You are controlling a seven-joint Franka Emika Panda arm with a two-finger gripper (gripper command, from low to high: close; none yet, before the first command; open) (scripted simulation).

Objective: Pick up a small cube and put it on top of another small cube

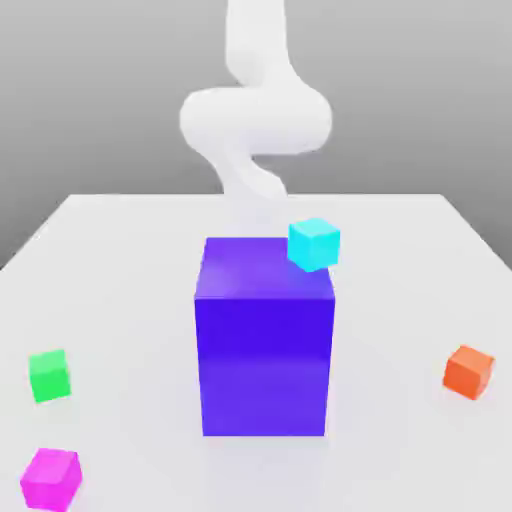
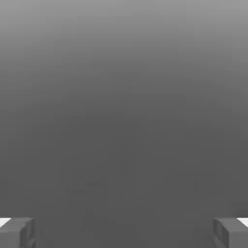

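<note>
At about seven o'clock on the tabletop (image 1: 120,260), near its front corner in the exterior view, the small magenta cube (image 1: 51,478) sits alone with nothing on it or under it. The small green cube (image 1: 49,376) lies just beyond it at roughly eight o'clock, and the small orange cube (image 1: 469,370) rests well apart at four o'clock. The big blue-violet block (image 1: 265,340) stands at the centre, with a small cyan cube (image 1: 314,243) at its far top corner toward one o'clock; whether that cube rests on the block or sits behind it I cannot tell.

The arm (image 1: 255,120) rises behind the block at twelve o'clock, away from every small cube. In the hand view the gripper (image 2: 124,232) has its fingertips (image 2: 17,232) spread as wide as they go, with only bare grey between them, so it holds nothing.

By my reading, the task has barely started: no cube is grasped or lifted, and reaching, gripping, carrying and stacking are all left to do.
</note>
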